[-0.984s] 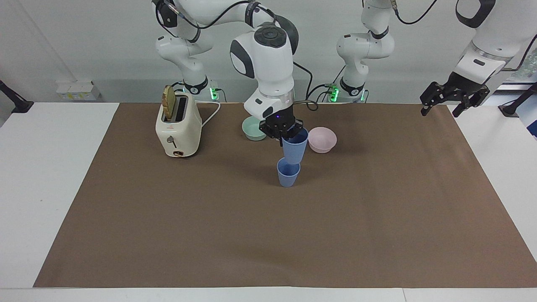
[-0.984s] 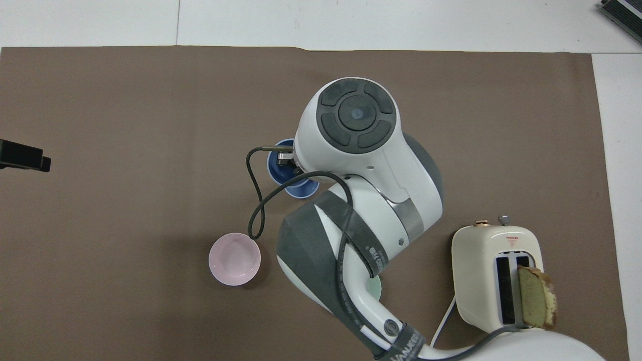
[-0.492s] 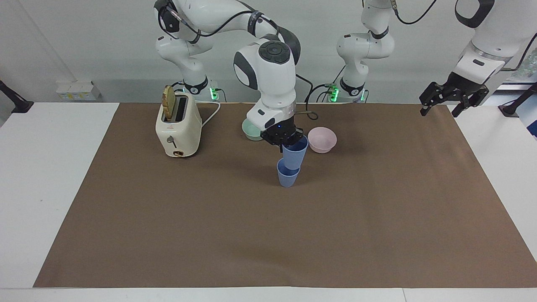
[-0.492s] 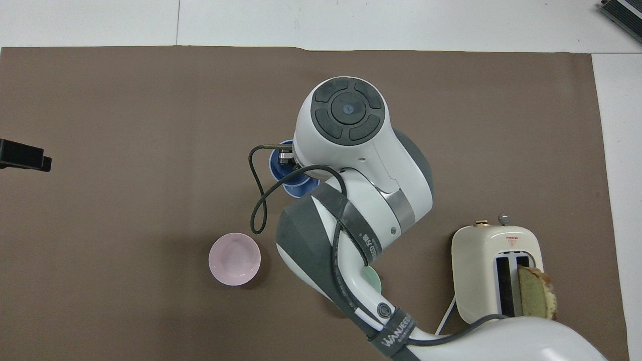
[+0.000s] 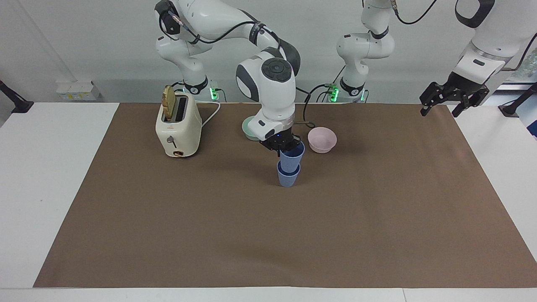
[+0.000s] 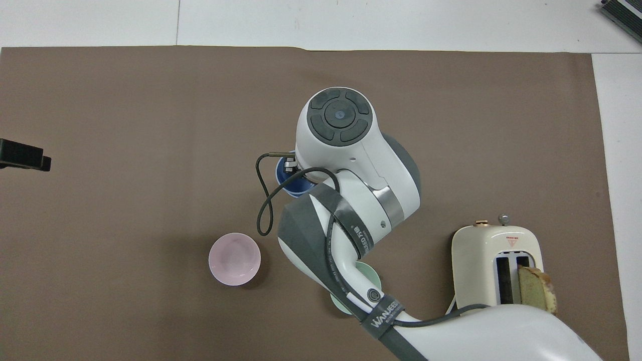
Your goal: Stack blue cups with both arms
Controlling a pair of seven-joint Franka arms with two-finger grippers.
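Observation:
One blue cup [image 5: 288,178] stands upright on the brown mat in the middle of the table. My right gripper [image 5: 281,149] is shut on the rim of the second blue cup [image 5: 293,159], which sits partly inside the standing cup, a little tilted. In the overhead view the right arm covers most of both cups; only a blue edge [image 6: 292,184] shows. My left gripper [image 5: 452,100] waits open and empty in the air over the mat's corner at the left arm's end; its tip shows in the overhead view [image 6: 24,155].
A pale pink bowl [image 5: 322,139] [image 6: 234,258] and a pale green bowl [image 5: 250,128] [image 6: 371,276] sit nearer to the robots than the cups. A cream toaster [image 5: 178,126] [image 6: 494,271] with a bread slice stands toward the right arm's end.
My right gripper has come down with the held blue cup, from just above the standing cup to partly inside it. The left arm has not moved.

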